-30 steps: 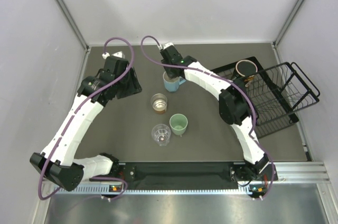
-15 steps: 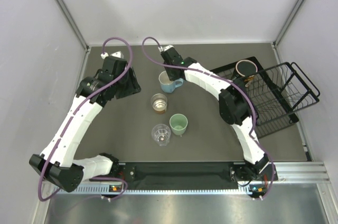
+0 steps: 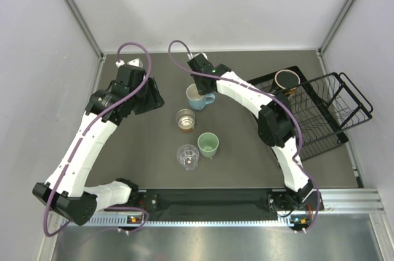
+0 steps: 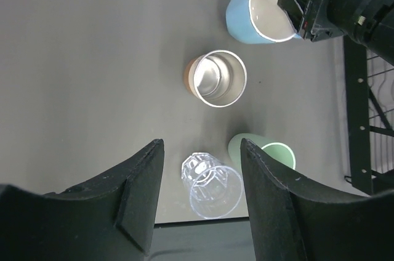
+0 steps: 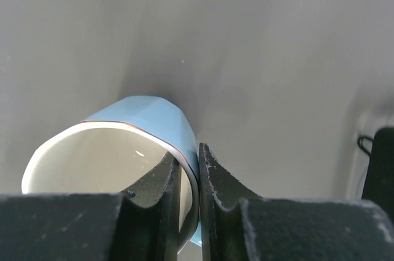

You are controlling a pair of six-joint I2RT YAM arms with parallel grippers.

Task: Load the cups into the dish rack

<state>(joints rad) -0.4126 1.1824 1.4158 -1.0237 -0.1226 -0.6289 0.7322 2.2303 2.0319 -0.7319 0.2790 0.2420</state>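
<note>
Mugs first: the light blue handled mug [image 3: 196,96] sits open end up on the dark table [image 3: 246,162], toward 12 o'clock from the middle of the mat. The right gripper [image 5: 189,161] is closed narrowly on its wall at the rim's 3 o'clock side, with one finger inside the cream interior and the other against the blue outside (a thin pinch, nothing else between the jaws).

At 6 o'clock from the mug stands the silver-inside metal cup. Beyond it, also toward 6 o'clock, are the mint green tumbler [image 3: 208,144] and the clear ribbed cup [image 3: 188,156], just beside each other. All three are upright.

The left gripper [image 3: 155,96] hangs at 9 o'clock from the mug, its jaws moderately wide and holding nothing; its camera looks down on all four cups.

The dish rack [image 3: 320,110] fills the table's 3 o'clock side, with the tan-rimmed dark mug [image 3: 286,79] at its 10 o'clock corner.
</note>
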